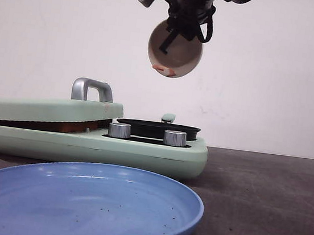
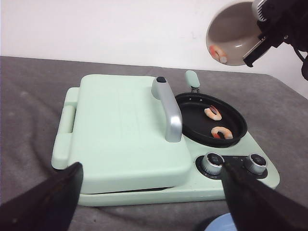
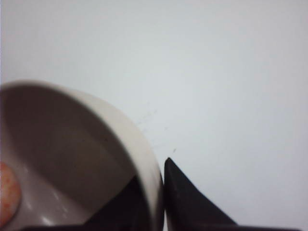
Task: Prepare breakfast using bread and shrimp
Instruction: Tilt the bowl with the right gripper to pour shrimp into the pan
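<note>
My right gripper is up high, shut on the rim of a tipped beige bowl above the black pan. Its jaws pinch the bowl wall from inside and outside. One pink shrimp clings near the bowl's low lip. Two more shrimp lie in the pan. The bread is hidden; only a brown strip shows in the gap under the lid. My left gripper is open, hanging in front of the appliance and holding nothing.
The mint-green breakfast maker has its lid down, a silver handle and two knobs. A blue plate lies in front of it on the dark table.
</note>
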### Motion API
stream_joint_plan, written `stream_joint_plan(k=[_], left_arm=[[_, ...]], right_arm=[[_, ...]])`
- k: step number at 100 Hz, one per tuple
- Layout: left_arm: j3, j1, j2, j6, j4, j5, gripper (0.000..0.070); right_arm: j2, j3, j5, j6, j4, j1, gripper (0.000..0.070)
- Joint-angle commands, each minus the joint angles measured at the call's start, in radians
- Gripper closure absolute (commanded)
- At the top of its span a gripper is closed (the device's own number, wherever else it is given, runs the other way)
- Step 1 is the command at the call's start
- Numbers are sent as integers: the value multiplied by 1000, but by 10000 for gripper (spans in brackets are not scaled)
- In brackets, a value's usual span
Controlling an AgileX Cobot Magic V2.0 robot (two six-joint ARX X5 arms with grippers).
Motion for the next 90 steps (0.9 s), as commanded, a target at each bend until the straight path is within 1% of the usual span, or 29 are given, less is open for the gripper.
stream_joint_plan(k=[1,9,22,36,47,58,82,90], left_arm=[[5,-2,2,9,5,-1,190],[5,-2,2,9,5,-1,190],[5,-2,2,9,5,0,190],[5,-2,2,9,5,0,190],[5,-2,2,9,1,2,190],[5,-2,2,9,-1,2,190],[5,-2,2,9,-2,2,190],[5,-2,2,9,-2,4,190]], right_arm=[[23,20,-21,21,24,5,700],[23,20,-50,42,24,-7,700],[23,20,-60,63,22,-31,700],[23,20,14,64,18,-20,700],[23,17,-16,74,-30,-20,700],[23,10,-23,151,-62,-14,700],[23,-26,-18,153,-17,-9,700],[23,-79,-23,153,74,-6,700]])
